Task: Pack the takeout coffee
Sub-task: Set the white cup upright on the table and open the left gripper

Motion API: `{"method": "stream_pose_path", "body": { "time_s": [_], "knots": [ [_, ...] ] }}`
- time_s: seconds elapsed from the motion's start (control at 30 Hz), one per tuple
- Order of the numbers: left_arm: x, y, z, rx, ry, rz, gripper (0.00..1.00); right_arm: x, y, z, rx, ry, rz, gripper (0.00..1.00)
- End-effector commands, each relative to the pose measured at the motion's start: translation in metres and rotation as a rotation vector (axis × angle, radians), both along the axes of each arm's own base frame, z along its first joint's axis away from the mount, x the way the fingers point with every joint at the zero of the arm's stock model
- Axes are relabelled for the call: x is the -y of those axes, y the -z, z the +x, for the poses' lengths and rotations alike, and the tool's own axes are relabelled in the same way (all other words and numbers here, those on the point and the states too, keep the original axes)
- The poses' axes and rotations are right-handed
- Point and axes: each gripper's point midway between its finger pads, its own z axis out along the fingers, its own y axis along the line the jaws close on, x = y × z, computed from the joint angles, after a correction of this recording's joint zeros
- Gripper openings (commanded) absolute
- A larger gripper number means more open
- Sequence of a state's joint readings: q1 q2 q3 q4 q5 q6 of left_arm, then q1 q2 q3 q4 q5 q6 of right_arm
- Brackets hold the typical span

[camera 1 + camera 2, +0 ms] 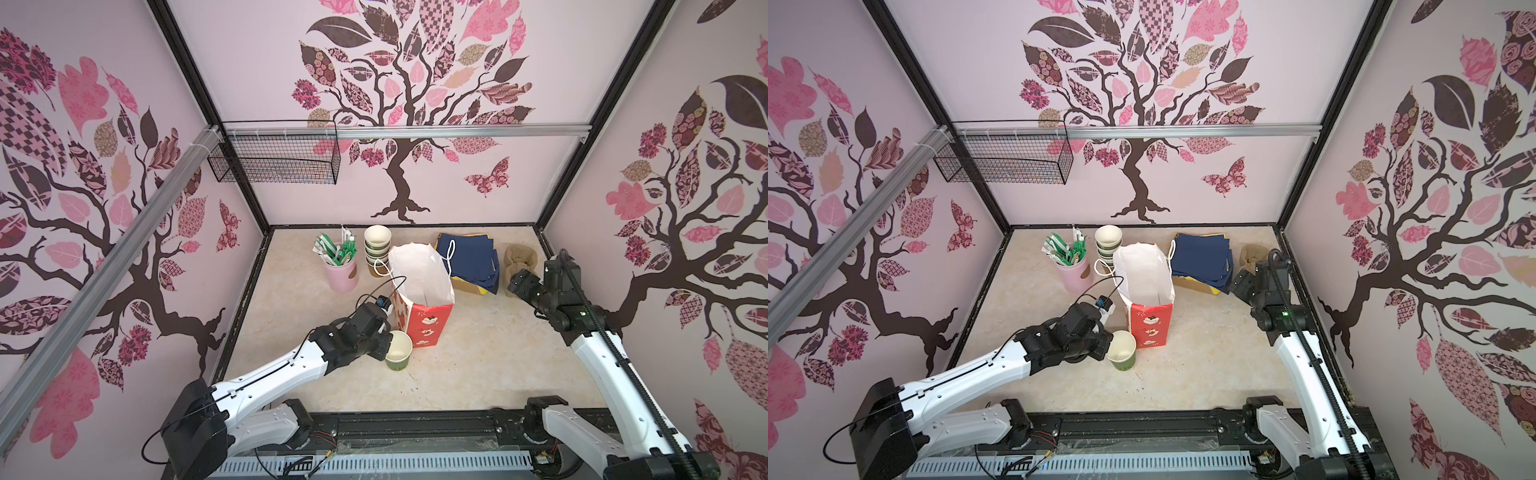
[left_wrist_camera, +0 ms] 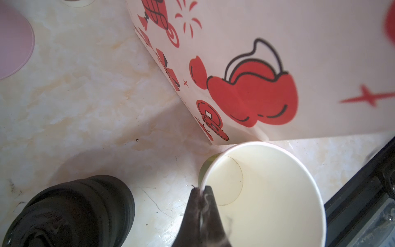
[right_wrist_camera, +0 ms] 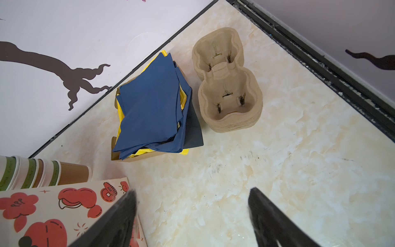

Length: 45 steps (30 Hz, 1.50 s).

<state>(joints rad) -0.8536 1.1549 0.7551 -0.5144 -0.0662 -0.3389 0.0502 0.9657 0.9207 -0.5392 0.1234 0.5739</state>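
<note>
The left gripper point(image 1: 390, 334) was shut on the rim of a lidless green cup point(image 1: 400, 353) at its ten o'clock in a top view — upright, long axis vertical, mouth up, paper bag point(image 1: 428, 324) just beside at one o'clock. Left wrist view: fingertips point(image 2: 193, 209) pinched the rim. Right wrist view: right gripper point(image 3: 192, 198) gaped empty — the farther arm.

In both top views we look steeply down from overhead; our wrist cameras (close, tilted downward) share the paper bag point(image 2: 277, 74) point(image 3: 53, 213).
</note>
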Motion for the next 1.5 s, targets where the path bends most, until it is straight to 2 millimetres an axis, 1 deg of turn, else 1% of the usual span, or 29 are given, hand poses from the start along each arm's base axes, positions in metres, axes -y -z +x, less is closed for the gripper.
{"method": "stream_pose_path", "body": {
  "time_s": [0.0, 0.2, 0.3, 0.53, 0.67, 0.73, 0.83, 0.9, 0.97, 1.07, 1.17, 1.23, 1.27, 1.33, 1.37, 1.43, 1.47],
  "knots": [
    [0.001, -0.005, 0.000, 0.019, 0.013, -0.007, 0.00, 0.002, -0.001, -0.005, -0.004, 0.002, -0.021, 0.85],
    [-0.017, 0.004, -0.012, -0.017, -0.002, 0.052, 0.00, 0.002, 0.001, -0.004, -0.006, 0.000, -0.015, 0.85],
    [-0.023, 0.006, -0.015, -0.022, -0.007, 0.068, 0.00, 0.002, 0.001, -0.004, -0.006, 0.000, -0.015, 0.85],
    [-0.022, 0.010, -0.017, -0.030, -0.003, 0.055, 0.10, 0.002, 0.001, -0.006, -0.005, 0.001, -0.021, 0.85],
    [-0.024, 0.015, -0.020, -0.043, -0.001, 0.062, 0.13, 0.003, 0.000, -0.006, -0.002, 0.002, -0.021, 0.85],
    [-0.024, 0.013, -0.021, -0.043, 0.000, 0.058, 0.20, 0.003, -0.002, -0.006, 0.000, 0.003, -0.023, 0.85],
    [-0.025, 0.008, -0.021, -0.030, -0.007, 0.045, 0.25, 0.003, -0.001, -0.006, -0.002, 0.003, -0.022, 0.85],
    [-0.026, 0.002, -0.021, -0.018, -0.016, 0.028, 0.31, 0.003, -0.002, -0.006, -0.001, 0.002, -0.022, 0.85],
    [-0.027, -0.005, -0.021, -0.006, -0.028, 0.006, 0.38, 0.003, -0.002, -0.007, -0.001, 0.002, -0.022, 0.85],
    [-0.032, -0.020, -0.021, 0.021, -0.068, -0.037, 0.46, 0.003, -0.003, -0.007, -0.001, 0.000, -0.025, 0.85],
    [-0.050, -0.041, -0.016, 0.075, -0.172, -0.058, 0.54, 0.003, -0.002, -0.009, -0.006, -0.005, -0.031, 0.86],
    [-0.069, -0.054, -0.013, 0.109, -0.271, -0.051, 0.57, 0.002, -0.001, -0.009, -0.008, -0.008, -0.029, 0.86],
    [-0.080, -0.058, -0.012, 0.114, -0.326, -0.039, 0.60, 0.002, 0.000, -0.010, -0.009, -0.009, -0.027, 0.86],
    [-0.106, -0.058, -0.012, 0.082, -0.453, -0.001, 0.66, 0.001, 0.002, -0.010, -0.013, -0.015, -0.023, 0.87],
    [-0.117, -0.056, -0.013, 0.052, -0.504, 0.014, 0.68, 0.001, 0.003, -0.010, -0.014, -0.016, -0.021, 0.87],
    [-0.139, -0.045, -0.018, -0.035, -0.612, 0.050, 0.73, 0.000, 0.006, -0.009, -0.019, -0.018, -0.017, 0.87],
    [-0.144, -0.040, -0.019, -0.067, -0.637, 0.051, 0.75, -0.001, 0.006, -0.009, -0.020, -0.020, -0.015, 0.87]
  ]
}}
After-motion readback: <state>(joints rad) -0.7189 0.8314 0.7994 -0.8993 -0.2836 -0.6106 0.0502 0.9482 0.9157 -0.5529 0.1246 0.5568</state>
